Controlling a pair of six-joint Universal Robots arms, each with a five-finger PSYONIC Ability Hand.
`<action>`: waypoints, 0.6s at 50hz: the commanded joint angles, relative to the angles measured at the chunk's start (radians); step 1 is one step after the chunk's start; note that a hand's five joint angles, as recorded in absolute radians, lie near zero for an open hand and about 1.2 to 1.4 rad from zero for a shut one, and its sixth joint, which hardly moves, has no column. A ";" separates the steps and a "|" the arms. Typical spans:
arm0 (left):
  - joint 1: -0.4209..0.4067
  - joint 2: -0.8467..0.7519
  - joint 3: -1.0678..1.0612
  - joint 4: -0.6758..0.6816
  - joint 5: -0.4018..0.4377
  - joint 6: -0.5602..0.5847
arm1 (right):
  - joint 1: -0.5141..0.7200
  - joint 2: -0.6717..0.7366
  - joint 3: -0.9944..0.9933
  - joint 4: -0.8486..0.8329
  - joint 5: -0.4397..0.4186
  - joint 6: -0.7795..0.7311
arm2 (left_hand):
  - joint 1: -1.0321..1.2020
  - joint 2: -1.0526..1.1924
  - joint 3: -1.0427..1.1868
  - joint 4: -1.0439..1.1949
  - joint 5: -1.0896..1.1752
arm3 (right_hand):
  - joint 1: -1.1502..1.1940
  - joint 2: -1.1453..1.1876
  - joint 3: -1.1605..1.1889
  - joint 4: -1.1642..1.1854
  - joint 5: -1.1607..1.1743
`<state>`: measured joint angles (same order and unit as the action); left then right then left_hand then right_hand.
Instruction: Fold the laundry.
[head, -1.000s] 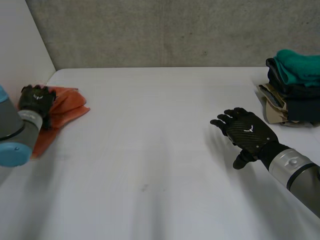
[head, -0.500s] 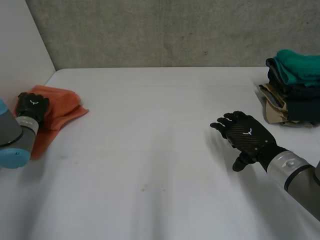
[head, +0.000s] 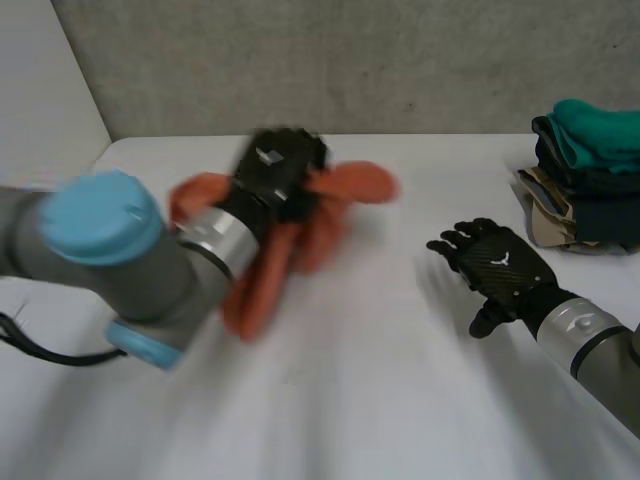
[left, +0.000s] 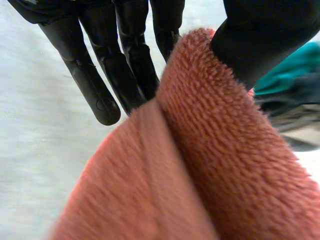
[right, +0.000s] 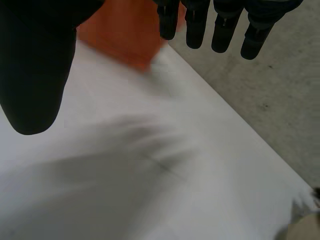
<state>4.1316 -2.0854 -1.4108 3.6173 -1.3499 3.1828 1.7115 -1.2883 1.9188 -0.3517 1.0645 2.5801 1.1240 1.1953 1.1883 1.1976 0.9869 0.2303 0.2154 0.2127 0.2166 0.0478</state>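
Left hand (head: 276, 168) had the orange towel (head: 350, 186) pinched thumb-to-fingers, well apart from the folded stack (head: 585, 170); right hand (head: 495, 268), nearer the stack, was spread empty. Bunched grip could've let it slip.

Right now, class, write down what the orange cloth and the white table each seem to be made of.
Orange cloth: likely fleece or terry with a matt finish; a short, fuzzy pile shows close up in the left wrist view.
Table: a smooth, even, matt white surface, perhaps laminate or painted board; the look leaves it open.
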 joint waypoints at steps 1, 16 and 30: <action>-0.086 -0.179 0.070 -0.113 0.025 0.052 | -0.030 -0.019 -0.020 -0.003 0.080 0.047 | 0.272 0.201 0.208 0.199 0.235 | -0.056 -0.041 -0.038 -0.042 -0.048; -0.065 0.175 -0.112 -0.157 -0.110 0.103 | -0.067 -0.127 -0.135 0.136 0.078 0.144 | -0.808 -0.879 -0.872 -0.881 -0.845 | -0.056 -0.041 -0.038 -0.042 -0.048; -0.048 0.225 -0.280 -0.154 -0.201 0.120 | -0.047 -0.034 -0.336 0.483 0.048 0.135 | -0.787 -0.859 -0.852 -0.861 -0.825 | -0.056 -0.041 -0.038 -0.042 -0.048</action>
<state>4.0858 -1.8251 -1.6801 3.4611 -1.5781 3.2928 1.6493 -1.4073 1.6388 0.0295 1.1120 2.7176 0.3114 0.3222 0.3263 0.3152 0.1323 0.2303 0.2154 0.2127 0.2166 0.0478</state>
